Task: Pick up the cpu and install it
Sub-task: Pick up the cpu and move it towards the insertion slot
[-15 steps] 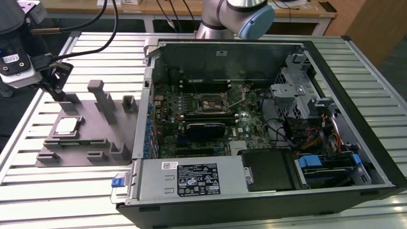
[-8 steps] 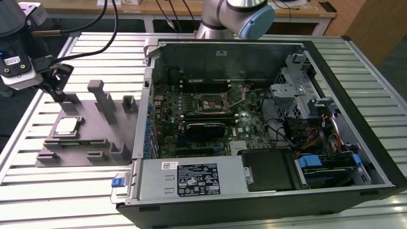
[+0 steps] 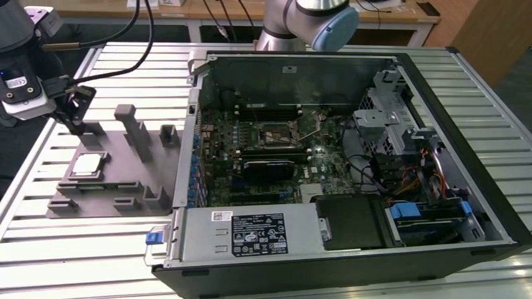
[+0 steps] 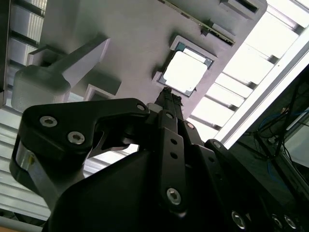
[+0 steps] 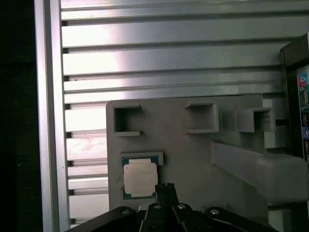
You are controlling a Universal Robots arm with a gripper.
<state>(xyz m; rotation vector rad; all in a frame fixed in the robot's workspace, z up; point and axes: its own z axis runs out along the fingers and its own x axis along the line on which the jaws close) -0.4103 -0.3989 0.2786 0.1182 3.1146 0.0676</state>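
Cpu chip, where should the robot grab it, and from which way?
Probably by two opposite thin edges, coming straight down from above. The cpu lies flat, shiny face up, in a shallow seat on the grey holder, so only its rim offers a grip.

We see our arm [image 3: 278, 28] rising at the far side of the exterior view, a silver-grey tube ending in a joint with a pale blue cap [image 3: 334, 28]. Our wrist [image 3: 23, 81] sits at the exterior view's left, a stubby grey-and-black housing. Beneath it, the black gripper [image 3: 76, 128] hangs, pointing downward and leaning slightly toward the exterior view's right. In both wrist views the gripper [image 4: 167, 94] [image 5: 167, 186] reaches away from the camera. Its bolted black fingers [image 4: 171, 145] run side by side and taper to one narrow tip. The jaws are pressed together with nothing between them.
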